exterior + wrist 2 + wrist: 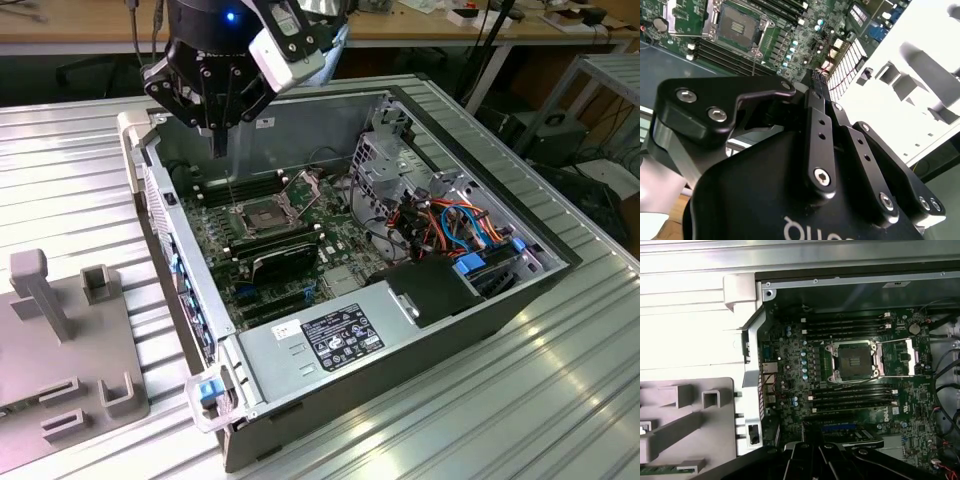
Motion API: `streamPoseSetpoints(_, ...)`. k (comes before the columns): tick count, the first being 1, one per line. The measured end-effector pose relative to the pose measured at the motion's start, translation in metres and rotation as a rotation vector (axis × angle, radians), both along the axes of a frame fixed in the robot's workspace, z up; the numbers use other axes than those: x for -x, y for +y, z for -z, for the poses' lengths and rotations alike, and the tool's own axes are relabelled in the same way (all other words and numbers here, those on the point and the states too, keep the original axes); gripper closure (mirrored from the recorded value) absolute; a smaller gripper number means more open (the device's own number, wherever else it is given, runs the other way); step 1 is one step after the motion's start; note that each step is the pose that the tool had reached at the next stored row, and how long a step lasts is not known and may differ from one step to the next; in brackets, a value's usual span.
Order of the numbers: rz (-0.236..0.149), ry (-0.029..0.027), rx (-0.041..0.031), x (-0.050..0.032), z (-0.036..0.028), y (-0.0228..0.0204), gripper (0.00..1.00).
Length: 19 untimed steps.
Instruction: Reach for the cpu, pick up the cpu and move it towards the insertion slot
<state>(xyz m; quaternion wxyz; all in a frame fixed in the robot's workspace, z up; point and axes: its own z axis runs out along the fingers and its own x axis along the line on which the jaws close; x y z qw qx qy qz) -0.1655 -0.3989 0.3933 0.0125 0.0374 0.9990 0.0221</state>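
Where the cpu lies I cannot tell. The pictures do place the insertion slot [262, 216], which sits flat on the green motherboard [345, 245] inside the opened computer case [300, 110]. Its silvery frame is square around a dark centre that I judge to be empty. A thin wire lever [754, 62] stands up at one side of it. In the first wrist view the long black memory slots [850, 325] run in rows on two opposite sides of the slot, parallel to its edges. The gripper [220, 148] hangs well above the board, near the case's side wall and pointing straight down. Its jaws are drawn together to a narrow tip, with nothing that I can make out between them. From that tip the slot lies lower and a little toward the exterior view's right, near but not directly beneath. A move between the two would therefore call for a short sideways shift as well as a descent. The second wrist view agrees, with the slot seen beyond the tip and off to one side. Outside the case, at the exterior view's left, a grey fixture [60, 340] with upright posts rests on the ribbed metal bench [560, 400], well apart from the gripper.
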Motion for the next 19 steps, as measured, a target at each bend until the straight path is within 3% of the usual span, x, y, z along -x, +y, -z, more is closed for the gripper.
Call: streamPoseSetpoints(19,0.000,0.0001,0.0000,0.0361,0.0000,0.0000,0.89)
